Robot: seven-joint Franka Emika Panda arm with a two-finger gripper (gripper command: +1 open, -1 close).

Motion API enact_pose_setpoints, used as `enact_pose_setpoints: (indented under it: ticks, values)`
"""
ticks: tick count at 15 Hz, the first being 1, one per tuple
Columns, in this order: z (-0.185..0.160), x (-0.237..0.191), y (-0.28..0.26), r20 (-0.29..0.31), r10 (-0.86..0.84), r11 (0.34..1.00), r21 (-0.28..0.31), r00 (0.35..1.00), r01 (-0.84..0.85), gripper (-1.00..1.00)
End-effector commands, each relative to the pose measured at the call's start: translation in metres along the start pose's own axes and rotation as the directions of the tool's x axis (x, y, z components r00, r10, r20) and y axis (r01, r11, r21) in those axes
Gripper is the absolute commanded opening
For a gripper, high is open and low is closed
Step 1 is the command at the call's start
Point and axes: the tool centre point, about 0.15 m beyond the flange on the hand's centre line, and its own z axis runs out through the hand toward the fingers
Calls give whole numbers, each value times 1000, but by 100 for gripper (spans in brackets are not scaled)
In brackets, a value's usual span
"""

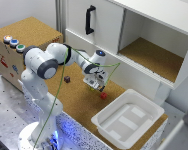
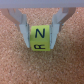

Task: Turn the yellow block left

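cork-topped workbench (image 1: 79,100) under a white cabinet (image 1: 144,35) with one door slid open on a cork shelf. off toward the exterior view's right, a white plastic bin (image 1: 128,120) at the bench edge; at the exterior view's left, a cork-covered box (image 1: 24,37) carrying coloured buttons. mid-bench, the gripper (image 1: 95,84) lowered close to the surface, wrist bent over to point straight down. in the wrist view, gripper (image 2: 40,37) pinching the yellow block (image 2: 39,39), a pale finger (image 2: 22,30) flat against each side face, black lettering on the block's upper face. block apparently resting on or just off the cork, hidden behind the fingers in the exterior view. likely gripped square on opposite faces so a wrist twist carries the block round without slipping. small red block (image 1: 103,95) just beside the gripper, close enough to be nudged during a turn; dark maroon block (image 1: 67,79) lying apart. turn itself seemingly not yet done.
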Motion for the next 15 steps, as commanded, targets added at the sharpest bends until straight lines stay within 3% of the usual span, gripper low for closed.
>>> enact_pose_setpoints:
  ticks: [1, 4, 6, 8, 10, 12, 15]
  values:
    - [-8, -3, 2, -23, -4, 1000, 5, 1000, 4, -100]
    - [-30, -4, 1, -36, -111, 994, 10, 993, 112, -100]
    - [-34, -4, 4, 14, -235, 972, 13, 972, 235, -100]
    - [-38, -3, 11, 21, -377, 925, 52, 926, 375, -100]
    - [-36, -8, 4, 41, -542, 839, 82, 839, 538, -100]
    - [-27, -15, -3, 90, -678, 735, 74, 730, 674, -100]
    - [-19, -22, -14, 87, -872, 485, 26, 481, 874, -100]
